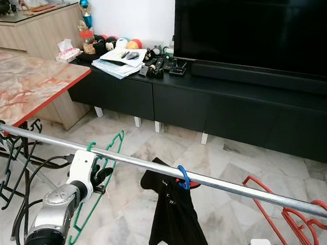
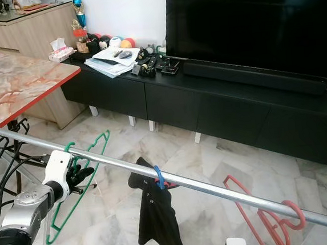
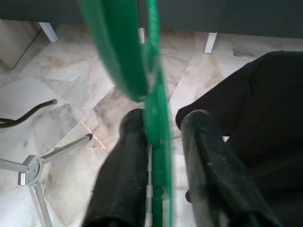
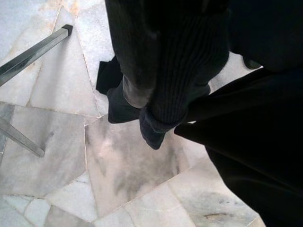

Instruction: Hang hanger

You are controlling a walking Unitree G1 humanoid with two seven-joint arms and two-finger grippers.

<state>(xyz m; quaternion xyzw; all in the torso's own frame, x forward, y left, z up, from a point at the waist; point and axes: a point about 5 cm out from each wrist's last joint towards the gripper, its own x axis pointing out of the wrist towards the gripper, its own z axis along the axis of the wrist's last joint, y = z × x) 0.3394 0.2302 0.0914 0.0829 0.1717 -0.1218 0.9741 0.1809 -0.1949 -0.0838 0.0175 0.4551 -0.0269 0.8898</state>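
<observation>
The rail [image 1: 156, 168] crosses the frame diagonally. The green hanger [image 1: 98, 182] hangs with its hook over the rail, near the rail's left end. The left claw [image 1: 101, 178] sits just below the rail, open around the green hanger; in the left wrist view both fingers [image 3: 124, 175] stand apart with the green bar [image 3: 158, 142] loose between them. Further right on the rail, a blue hook [image 1: 183, 177] carries a black shirt [image 1: 174, 216]. A red hanger [image 1: 301, 219] hangs near the rail's right end. The right claw's state cannot be told.
</observation>
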